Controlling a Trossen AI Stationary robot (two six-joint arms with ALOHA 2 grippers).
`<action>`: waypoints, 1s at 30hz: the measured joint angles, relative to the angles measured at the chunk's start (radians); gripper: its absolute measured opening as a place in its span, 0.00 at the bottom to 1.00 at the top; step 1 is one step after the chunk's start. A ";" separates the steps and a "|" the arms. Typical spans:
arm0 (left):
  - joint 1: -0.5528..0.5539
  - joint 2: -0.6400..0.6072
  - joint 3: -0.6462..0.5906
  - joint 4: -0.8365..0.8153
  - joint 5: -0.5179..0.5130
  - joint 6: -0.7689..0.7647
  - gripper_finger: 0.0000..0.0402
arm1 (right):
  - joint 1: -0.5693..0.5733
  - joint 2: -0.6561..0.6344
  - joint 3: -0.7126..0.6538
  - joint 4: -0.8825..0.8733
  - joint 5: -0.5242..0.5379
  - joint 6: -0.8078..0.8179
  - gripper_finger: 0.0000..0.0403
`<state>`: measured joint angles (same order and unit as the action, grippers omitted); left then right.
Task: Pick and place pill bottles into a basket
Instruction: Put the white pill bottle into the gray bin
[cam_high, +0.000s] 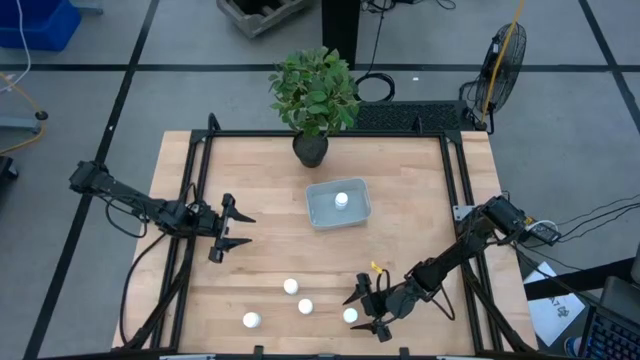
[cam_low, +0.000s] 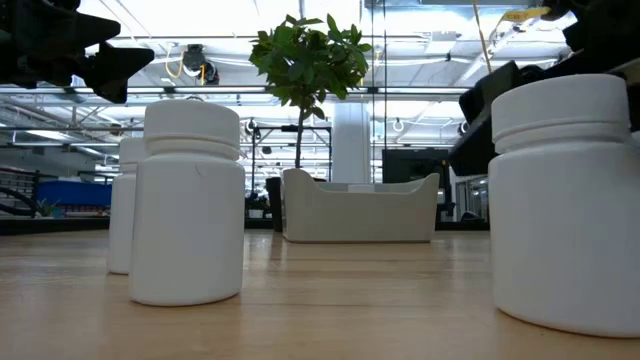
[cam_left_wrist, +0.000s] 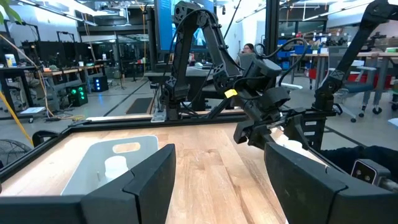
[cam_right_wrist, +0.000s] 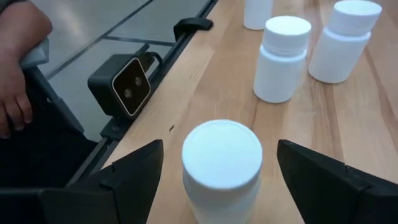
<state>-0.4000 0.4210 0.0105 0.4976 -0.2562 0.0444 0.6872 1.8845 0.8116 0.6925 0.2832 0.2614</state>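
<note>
Right tool (cam_right_wrist: 217, 168) straddles an unlabelled white pill bottle (cam_right_wrist: 222, 168), fingers spread.

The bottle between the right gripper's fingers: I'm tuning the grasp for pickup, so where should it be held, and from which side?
Grip the bottle on its straight body just under the cap, coming from the right at a low slant. It stands upright, so the round sides give the open right gripper's fingers two opposing faces, and the cap's lip probably resists slipping. Neighbouring bottles stand apart, so the approach looks free.

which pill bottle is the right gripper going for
The rightmost of the four bottles at the table's near edge. It stands between the open fingers of the right gripper; the other three stand farther left, and the fifth is already in the basket.
</note>
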 joint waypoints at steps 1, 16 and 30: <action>0.000 0.000 0.000 0.000 0.000 0.000 0.62 | 0.000 0.000 0.000 0.000 0.000 0.000 0.74; 0.000 0.000 0.000 0.000 0.000 0.000 0.62 | -0.001 0.000 0.000 0.001 0.000 0.000 0.45; 0.000 0.000 0.000 0.000 0.000 0.000 0.62 | -0.013 -0.017 0.000 0.000 -0.001 -0.011 0.42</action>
<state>-0.3997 0.4206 0.0105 0.4976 -0.2562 0.0444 0.6743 1.8675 0.8116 0.6922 0.2825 0.2505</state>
